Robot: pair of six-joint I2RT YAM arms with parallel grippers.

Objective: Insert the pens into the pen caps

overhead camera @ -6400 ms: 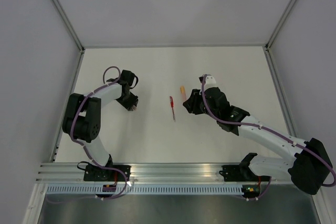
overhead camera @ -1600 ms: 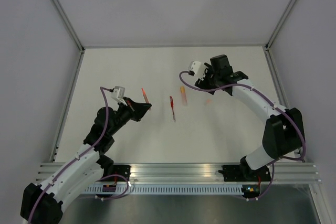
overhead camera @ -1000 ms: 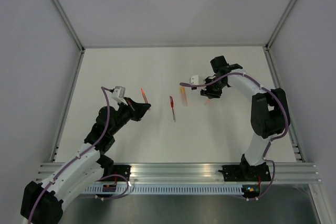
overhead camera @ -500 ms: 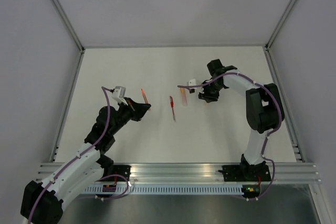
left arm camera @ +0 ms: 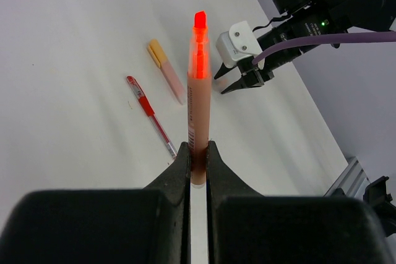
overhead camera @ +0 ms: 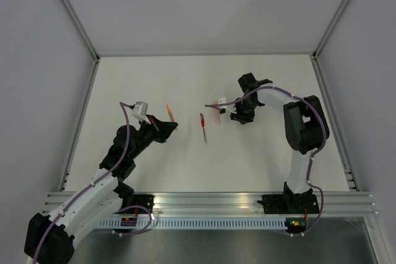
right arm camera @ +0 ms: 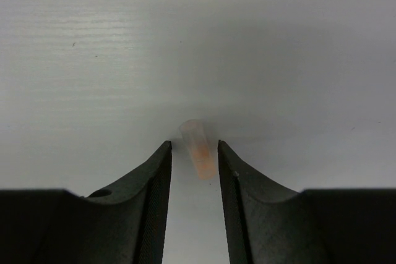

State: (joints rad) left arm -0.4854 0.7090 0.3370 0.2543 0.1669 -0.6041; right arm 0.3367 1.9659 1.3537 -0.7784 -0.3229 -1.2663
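My left gripper (left arm camera: 198,156) is shut on the lower end of the salmon-orange pen (left arm camera: 198,91), holding it clear of the table with its bright orange tip pointing away; both show in the top view, the gripper (overhead camera: 166,127) and the pen (overhead camera: 170,114). The dark red pen (overhead camera: 203,128) lies loose mid-table, also in the left wrist view (left arm camera: 150,114). My right gripper (right arm camera: 193,153) is open and low over the table, its jaws on either side of the small translucent orange cap (right arm camera: 199,151), with thin gaps both sides. In the top view the right gripper (overhead camera: 239,116) hides that cap. No loose red cap shows.
A pale pink stick with a yellow end (left arm camera: 166,69) lies just beyond the red pen, partly under the right wrist's white camera (overhead camera: 221,101) in the top view. Metal frame rails (overhead camera: 80,122) border the white table.
The right arm has turned its wrist and come down with its jaws around the orange cap. The left arm has lifted the pen.
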